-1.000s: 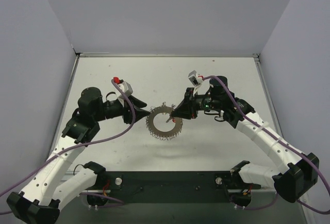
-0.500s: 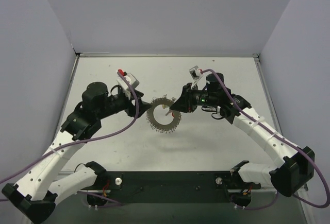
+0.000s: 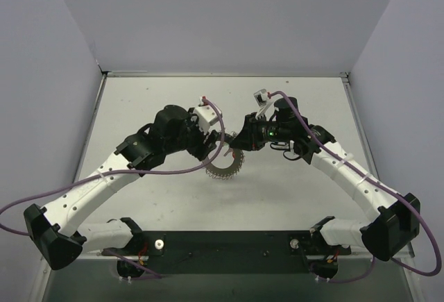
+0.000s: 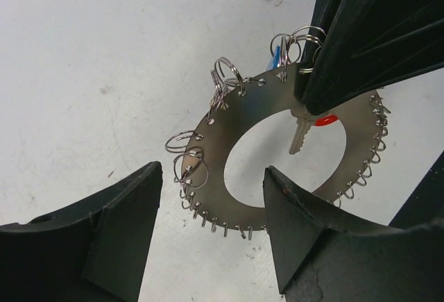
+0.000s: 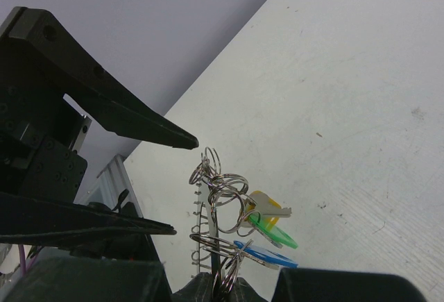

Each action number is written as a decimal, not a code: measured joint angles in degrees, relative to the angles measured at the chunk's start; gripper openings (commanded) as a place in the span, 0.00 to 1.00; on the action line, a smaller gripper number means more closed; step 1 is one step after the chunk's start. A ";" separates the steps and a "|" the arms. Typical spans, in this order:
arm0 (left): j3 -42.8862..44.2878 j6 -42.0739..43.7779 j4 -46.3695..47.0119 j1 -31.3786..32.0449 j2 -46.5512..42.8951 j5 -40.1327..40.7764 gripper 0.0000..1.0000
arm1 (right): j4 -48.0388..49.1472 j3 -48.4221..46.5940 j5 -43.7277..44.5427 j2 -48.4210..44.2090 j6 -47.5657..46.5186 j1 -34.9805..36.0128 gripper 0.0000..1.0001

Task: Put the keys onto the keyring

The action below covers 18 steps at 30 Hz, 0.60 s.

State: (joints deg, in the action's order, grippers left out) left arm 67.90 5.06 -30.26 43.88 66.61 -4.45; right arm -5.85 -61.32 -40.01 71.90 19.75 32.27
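Keyring [image 4: 211,149] tilts above the table [image 4: 83,73], clenched at its right rim by the right gripper [image 4: 305,104], likely presenting its loops [image 4: 225,76]; left gripper [image 4: 211,173] hovers beside, spread, empty.

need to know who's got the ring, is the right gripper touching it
Touching. The left wrist view shows the right gripper clamped over the far rim of the ring, with no gap between them.

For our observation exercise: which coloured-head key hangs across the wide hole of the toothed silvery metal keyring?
The red-headed silver key: its blade crosses the hole of the toothed silvery metal keyring; the blue-headed key sits outside the rim.
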 measured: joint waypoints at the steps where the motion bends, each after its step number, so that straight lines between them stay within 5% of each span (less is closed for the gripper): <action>1: 0.35 0.17 -0.22 0.46 0.68 0.74 0.66 | -0.02 0.00 0.00 0.00 0.00 0.00 0.00; 18: 2.45 1.49 -2.27 2.45 4.96 7.58 0.50 | -0.17 -0.13 -1.40 0.00 -0.46 0.00 0.00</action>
State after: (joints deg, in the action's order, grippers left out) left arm 70.35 6.55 -32.53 46.33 71.57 3.14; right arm -6.02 -61.45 -41.41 71.90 19.29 32.27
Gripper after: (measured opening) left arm 0.518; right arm 0.122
